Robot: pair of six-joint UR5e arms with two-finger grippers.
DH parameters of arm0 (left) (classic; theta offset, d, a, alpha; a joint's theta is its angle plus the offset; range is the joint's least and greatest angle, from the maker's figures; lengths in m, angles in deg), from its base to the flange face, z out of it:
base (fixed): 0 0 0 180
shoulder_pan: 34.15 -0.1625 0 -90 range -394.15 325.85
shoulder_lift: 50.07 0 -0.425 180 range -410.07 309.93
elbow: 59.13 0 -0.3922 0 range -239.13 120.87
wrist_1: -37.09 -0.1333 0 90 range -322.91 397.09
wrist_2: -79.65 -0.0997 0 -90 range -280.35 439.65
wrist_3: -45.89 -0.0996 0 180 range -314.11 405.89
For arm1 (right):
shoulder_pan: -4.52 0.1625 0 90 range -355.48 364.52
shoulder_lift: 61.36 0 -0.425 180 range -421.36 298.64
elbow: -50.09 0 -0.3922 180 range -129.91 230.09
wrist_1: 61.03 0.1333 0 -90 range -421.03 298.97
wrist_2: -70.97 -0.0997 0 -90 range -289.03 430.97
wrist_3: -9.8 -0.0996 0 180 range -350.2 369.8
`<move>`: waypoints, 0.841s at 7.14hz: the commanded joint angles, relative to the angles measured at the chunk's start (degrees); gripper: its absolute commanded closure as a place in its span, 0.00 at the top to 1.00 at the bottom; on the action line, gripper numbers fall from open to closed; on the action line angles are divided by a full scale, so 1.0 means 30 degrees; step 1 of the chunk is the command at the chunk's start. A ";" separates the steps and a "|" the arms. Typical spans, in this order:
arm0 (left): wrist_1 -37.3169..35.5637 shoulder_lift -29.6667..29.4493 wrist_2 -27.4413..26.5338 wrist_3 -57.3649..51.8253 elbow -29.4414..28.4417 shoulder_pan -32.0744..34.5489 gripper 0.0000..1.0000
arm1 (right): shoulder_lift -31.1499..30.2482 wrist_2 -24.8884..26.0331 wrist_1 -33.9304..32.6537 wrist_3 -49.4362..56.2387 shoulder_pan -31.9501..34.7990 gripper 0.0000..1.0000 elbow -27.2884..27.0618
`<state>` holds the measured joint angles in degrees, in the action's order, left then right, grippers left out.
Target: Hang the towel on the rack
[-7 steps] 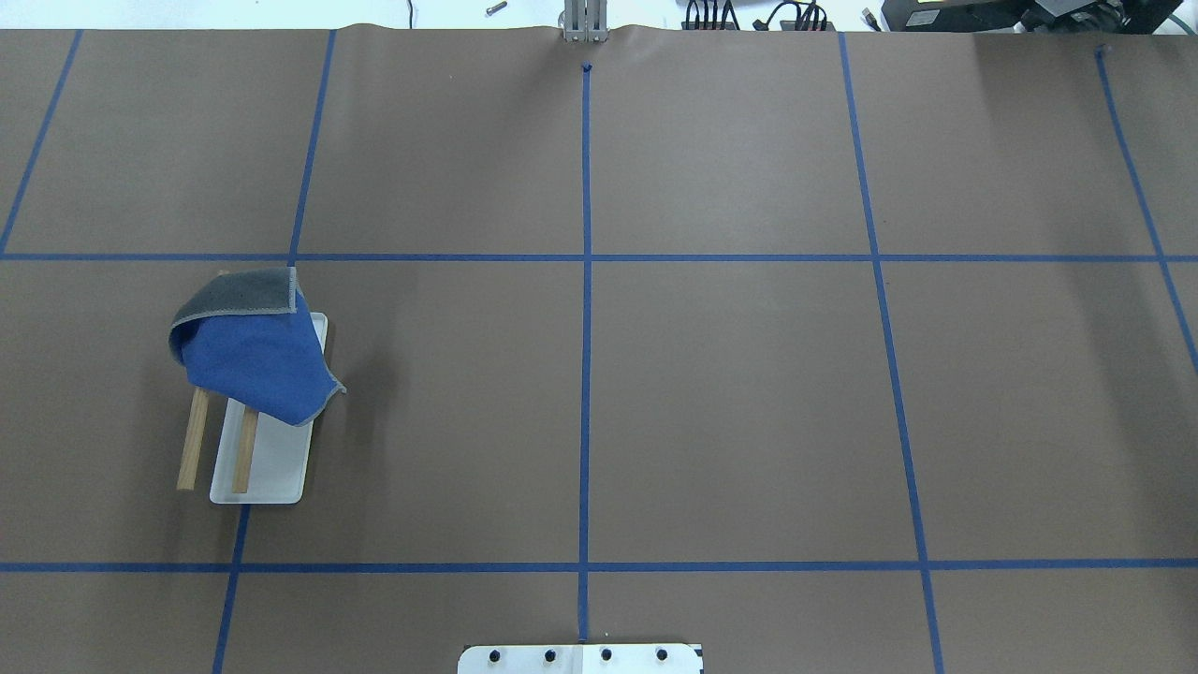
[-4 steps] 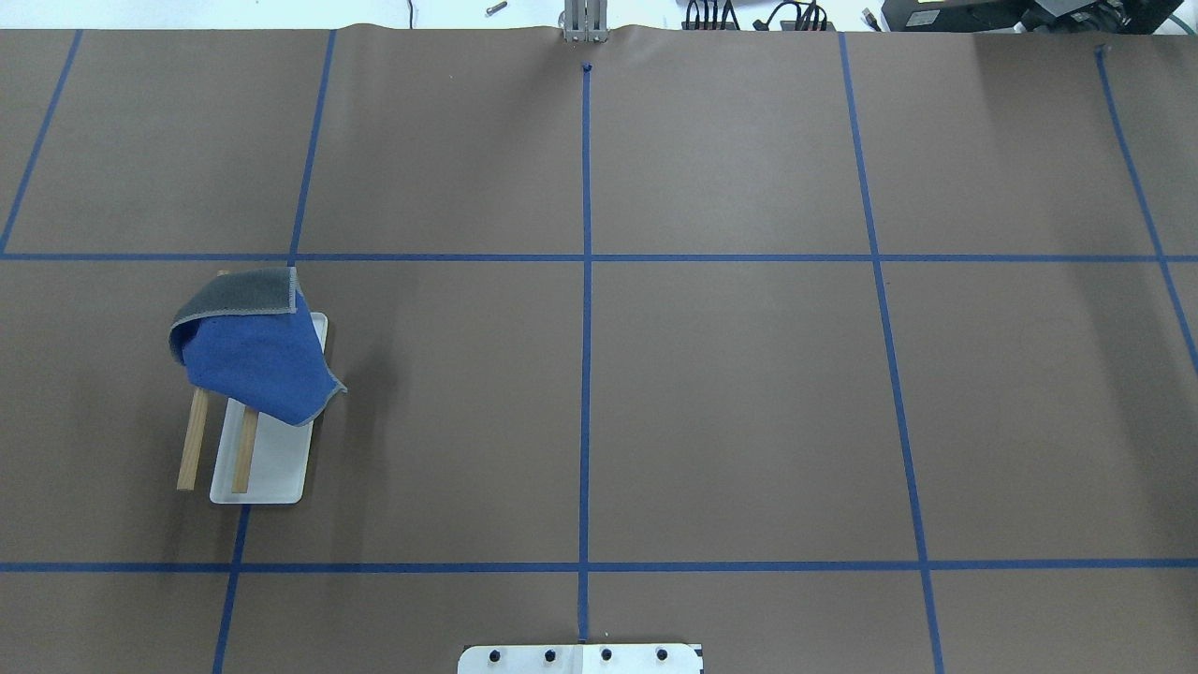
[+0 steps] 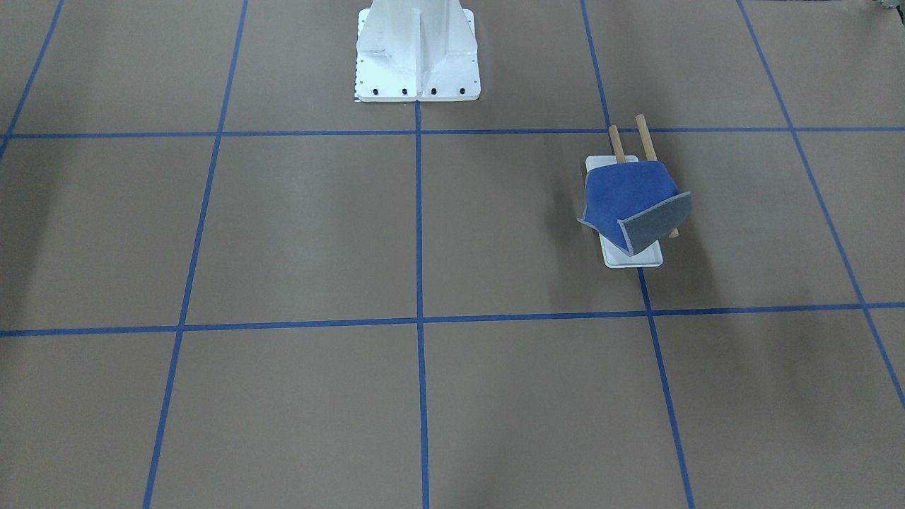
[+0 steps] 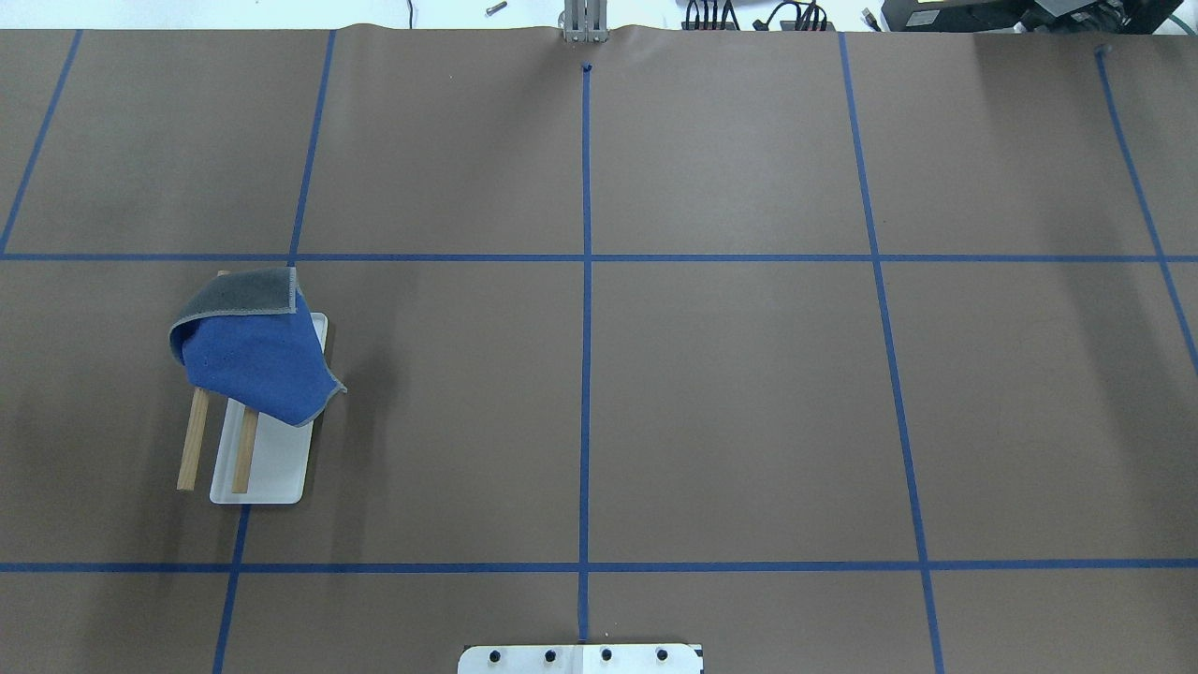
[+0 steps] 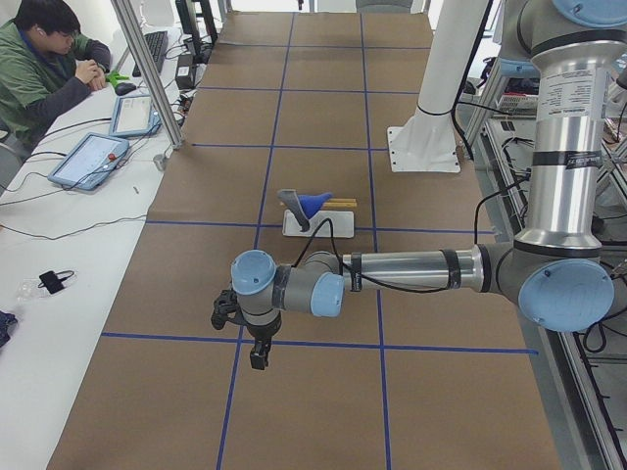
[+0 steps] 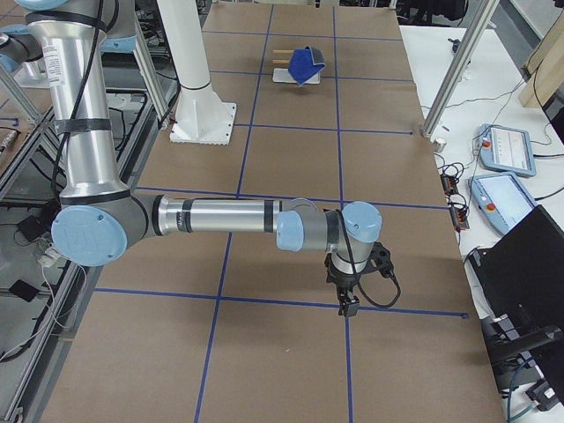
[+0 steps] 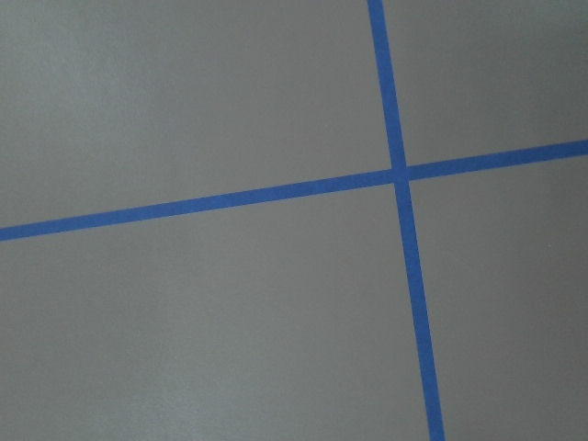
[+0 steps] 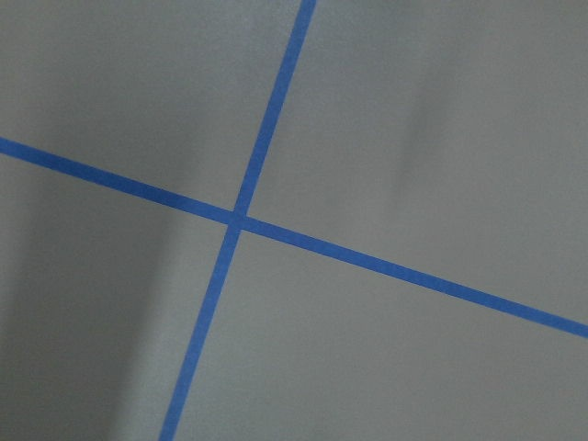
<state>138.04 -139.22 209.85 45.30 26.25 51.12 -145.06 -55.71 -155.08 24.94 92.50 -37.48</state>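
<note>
The towel [image 4: 253,360] is draped over the two wooden bars [image 4: 194,449] of the rack, blue face up and a grey corner folded over at the far end. The rack stands on a white base [image 4: 271,463] on the table's left side. The towel also shows in the front view [image 3: 626,191] and both side views [image 5: 312,204] [image 6: 306,62]. My left gripper [image 5: 257,357] hangs over the table well away from the rack. My right gripper [image 6: 349,307] hangs at the far other end. I cannot tell whether either is open or shut. Nothing hangs from either.
The white robot pedestal [image 3: 417,53] stands at the table's middle edge. Blue tape lines grid the brown table. An operator [image 5: 44,59] sits at a side desk with tablets [image 5: 88,157]. An aluminium post [image 5: 147,73] stands at the table's edge.
</note>
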 commanded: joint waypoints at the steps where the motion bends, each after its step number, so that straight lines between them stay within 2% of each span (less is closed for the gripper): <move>1: -0.0976 0.0155 0.1762 -0.0066 0.0802 0.0404 0.98 | 0.0012 -0.0076 -0.2428 0.0081 0.0027 1.00 -0.1918; 3: -0.4399 0.0241 0.1865 -0.0619 0.3259 0.0875 0.98 | -0.0106 0.0011 -0.2283 0.0168 -0.0031 1.00 -0.1572; 4: -0.5254 0.0445 0.1865 -0.2276 0.3445 0.1398 0.98 | -0.0107 0.0040 -0.2283 0.0227 -0.0089 1.00 -0.1426; 6: -0.5410 0.0798 0.1894 -0.2380 0.3562 0.1608 0.99 | -0.0107 0.0041 -0.2225 0.0227 -0.0148 1.00 -0.1424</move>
<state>122.53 -137.29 215.47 39.05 36.29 55.41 -145.37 -55.61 -161.85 25.59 92.15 -41.83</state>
